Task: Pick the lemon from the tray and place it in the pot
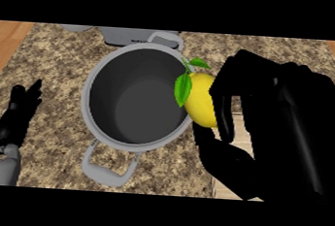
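While the right hand [231, 114] curls its fingers and thumb round the lemon [202, 100], the fruit sits at the right rim of the grey pot [104, 77], its green leaves over the rim. The hand covers the lemon's right side and seems to hide the tray. The left hand [16, 113] rests open at the left of the speckled surface [59, 55].

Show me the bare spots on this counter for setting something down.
Bare granite lies between the pot and the left hand, and in front of the pot beside its near handle. The pot's inside holds nothing. The right side is crowded: the right hand holds the lemon at the rim.
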You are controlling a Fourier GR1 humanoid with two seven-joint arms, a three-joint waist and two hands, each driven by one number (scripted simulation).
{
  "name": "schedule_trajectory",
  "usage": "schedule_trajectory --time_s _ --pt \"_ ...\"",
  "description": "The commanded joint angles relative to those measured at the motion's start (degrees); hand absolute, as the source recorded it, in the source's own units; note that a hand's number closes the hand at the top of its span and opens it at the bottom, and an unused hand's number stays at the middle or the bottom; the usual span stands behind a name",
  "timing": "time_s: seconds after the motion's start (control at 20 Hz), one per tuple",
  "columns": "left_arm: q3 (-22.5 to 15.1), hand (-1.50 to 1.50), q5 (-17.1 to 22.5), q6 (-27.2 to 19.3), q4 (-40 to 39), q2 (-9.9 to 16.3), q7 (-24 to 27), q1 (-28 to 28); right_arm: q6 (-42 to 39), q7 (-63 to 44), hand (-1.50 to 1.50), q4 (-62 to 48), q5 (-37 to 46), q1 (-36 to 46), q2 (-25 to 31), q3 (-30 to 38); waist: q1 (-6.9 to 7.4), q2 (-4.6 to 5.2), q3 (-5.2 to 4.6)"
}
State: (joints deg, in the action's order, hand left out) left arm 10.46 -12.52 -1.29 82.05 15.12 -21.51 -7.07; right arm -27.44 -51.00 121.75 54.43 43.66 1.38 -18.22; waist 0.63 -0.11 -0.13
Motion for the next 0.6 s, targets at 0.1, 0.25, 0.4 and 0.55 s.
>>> schedule_trajectory --time_s 0.1,0.25,0.4,0.55 --pt "-1.4 0.00 -1.3 -0.5 3.0 -0.7 -2.5 0.5 7.3 -6.0 1.50 -16.2 -3.6 8.1 -1.3 -3.6 0.60 0.09 0.08" --pt "-0.3 0.00 0.2 1.3 2.9 0.8 -3.6 -2.5 12.3 -2.8 1.50 -26.4 -5.8 11.6 -1.4 -2.7 0.83 0.29 0.08" --pt "0.9 0.00 -0.3 -0.2 -1.3 0.1 0.9 -0.1 12.9 -3.7 1.50 -28.0 -9.9 10.3 -1.4 -4.8 0.21 0.21 0.08" --pt "-1.2 0.00 -1.7 -0.9 1.6 -1.1 -2.2 -1.7 18.2 -6.6 1.50 -34.7 -14.5 12.9 -1.4 -7.7 0.65 0.19 0.09"
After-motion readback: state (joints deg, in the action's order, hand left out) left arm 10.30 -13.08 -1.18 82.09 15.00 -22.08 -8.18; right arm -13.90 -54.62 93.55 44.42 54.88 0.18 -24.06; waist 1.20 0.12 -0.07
